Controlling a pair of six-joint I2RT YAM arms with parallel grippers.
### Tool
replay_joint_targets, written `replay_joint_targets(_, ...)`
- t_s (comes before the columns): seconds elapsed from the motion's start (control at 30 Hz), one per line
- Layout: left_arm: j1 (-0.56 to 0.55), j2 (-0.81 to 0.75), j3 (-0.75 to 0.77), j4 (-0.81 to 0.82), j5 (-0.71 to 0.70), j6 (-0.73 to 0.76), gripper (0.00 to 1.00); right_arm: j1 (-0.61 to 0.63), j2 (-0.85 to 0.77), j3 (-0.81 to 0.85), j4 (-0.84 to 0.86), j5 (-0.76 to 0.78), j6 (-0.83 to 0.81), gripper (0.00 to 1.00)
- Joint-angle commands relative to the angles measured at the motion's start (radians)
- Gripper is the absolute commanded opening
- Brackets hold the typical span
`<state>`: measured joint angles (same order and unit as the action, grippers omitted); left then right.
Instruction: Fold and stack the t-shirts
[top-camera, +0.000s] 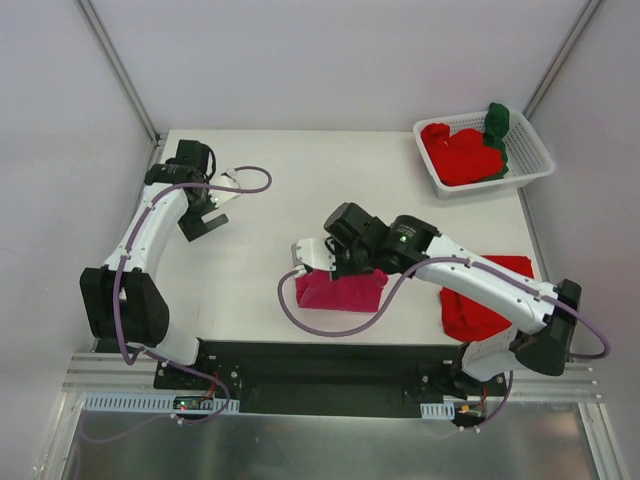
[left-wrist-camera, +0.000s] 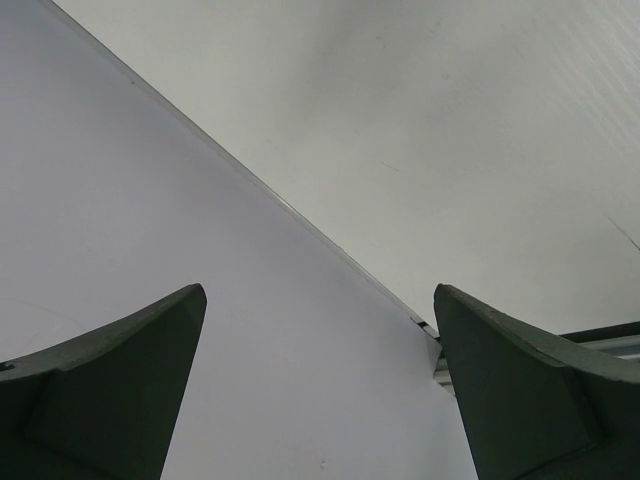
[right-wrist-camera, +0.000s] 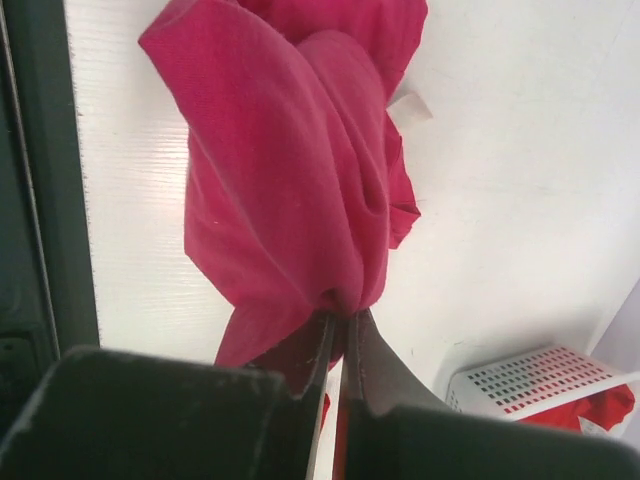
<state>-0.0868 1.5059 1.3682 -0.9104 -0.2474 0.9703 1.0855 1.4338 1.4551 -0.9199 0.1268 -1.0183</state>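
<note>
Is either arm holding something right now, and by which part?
The right tool pinches the magenta-pink t-shirt by a bunched fold of cloth. The left tool is open, holding nothing.

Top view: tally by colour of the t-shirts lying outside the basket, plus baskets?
magenta t-shirt: 1
red t-shirt: 1
white basket: 1
Total: 3
Not counted: the red cloth and dark green cloth heaped in the basket; I can't separate the pieces.
</note>
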Motion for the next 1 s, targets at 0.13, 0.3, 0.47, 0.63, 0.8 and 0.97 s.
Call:
replay_joint_targets(0.13, -0.03, 0.023, 0.052, -0.013, -0.004, 0.002, 0.99, -0.048, 0.111, 0.074, 0.041, -0.024, -0.071, 0.01)
replay_joint_targets(0.3, -0.042, 0.028, 0.052, -0.013, 0.002, -0.002, 0.99, -0.067, 0.166, 0.076, 0.081, -0.016, -0.088, 0.01)
replay_joint_targets(0.47, -0.051, 0.027, 0.048, -0.012, 0.003, -0.005, 1.0, -0.096, 0.204, 0.103, 0.11, -0.013, -0.112, 0.01)
replay_joint_targets(0.63, -0.051, 0.03, 0.045, -0.013, 0.005, -0.01, 0.99, -0.128, 0.276, 0.16, 0.119, -0.004, -0.131, 0.01)
replay_joint_targets(0.8, -0.051, 0.031, 0.038, -0.012, 0.007, -0.015, 0.99, -0.147, 0.338, 0.203, 0.128, 0.01, -0.152, 0.01)
replay_joint_targets(0.97, -0.053, 0.03, 0.039, -0.013, 0.011, -0.019, 0.99, -0.159, 0.381, 0.211, 0.142, 0.017, -0.167, 0.01)
